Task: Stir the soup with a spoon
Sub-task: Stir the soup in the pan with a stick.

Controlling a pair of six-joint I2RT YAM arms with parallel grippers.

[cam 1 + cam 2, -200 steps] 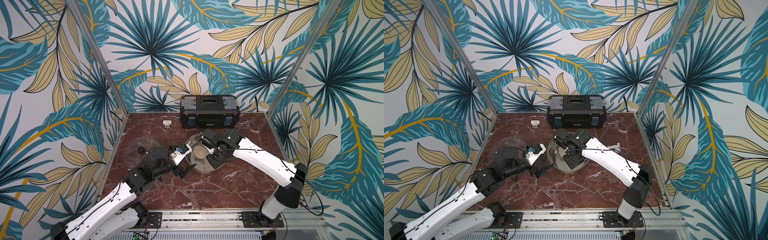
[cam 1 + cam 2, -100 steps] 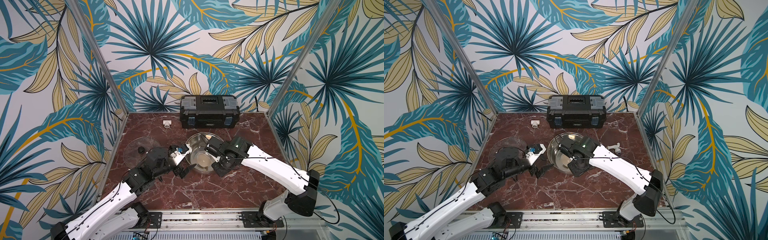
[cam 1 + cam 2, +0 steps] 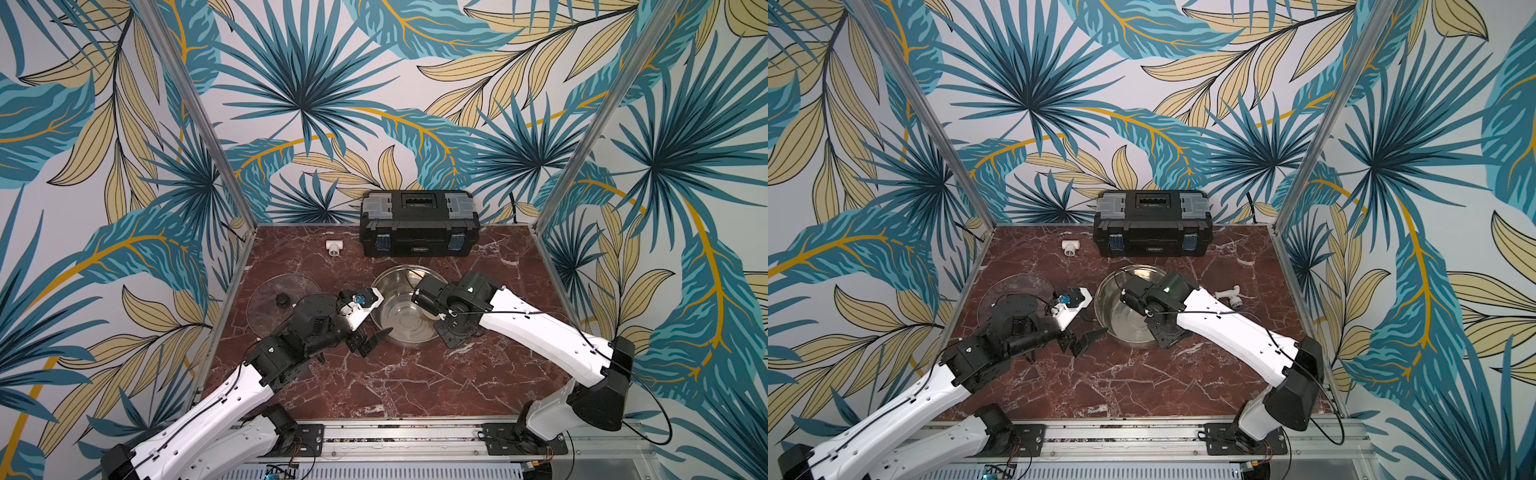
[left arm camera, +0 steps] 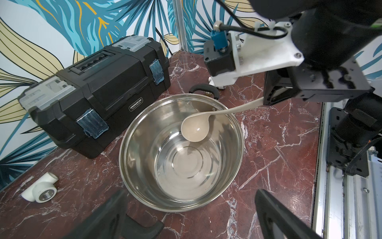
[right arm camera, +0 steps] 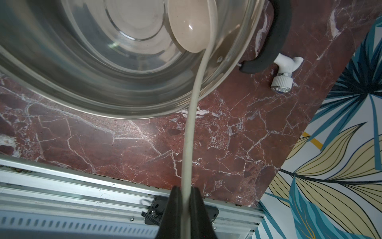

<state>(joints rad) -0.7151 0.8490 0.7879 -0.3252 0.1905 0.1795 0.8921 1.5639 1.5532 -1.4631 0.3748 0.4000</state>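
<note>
Right gripper (image 5: 186, 193), right wrist view: jaws pinched on the spoon (image 5: 191, 115) handle. The handle crosses the pot (image 5: 103, 97) rim, with the bowl inside.

Left wrist view: left gripper (image 4: 191, 193) spread wide, empty, facing the pot. The spoon bowl sits inside, near the far wall.

Both top views: right arm (image 3: 540, 332) stretched out, wrist over the pot's rim. Left arm (image 3: 232, 395) raised, gripper just beside the pot.

red-brown marble tabletop (image 3: 395, 386), veined white. against the back edge, black toolbox (image 3: 419, 226); just left of it, small white t-shaped pipe fitting (image 3: 334, 247). mid-table, steel pot (image 3: 388, 291), upright. left of that, glass lid (image 3: 268, 301) lying flat, knob up. right of the pot, white tap fitting (image 3: 1230, 296).
</note>
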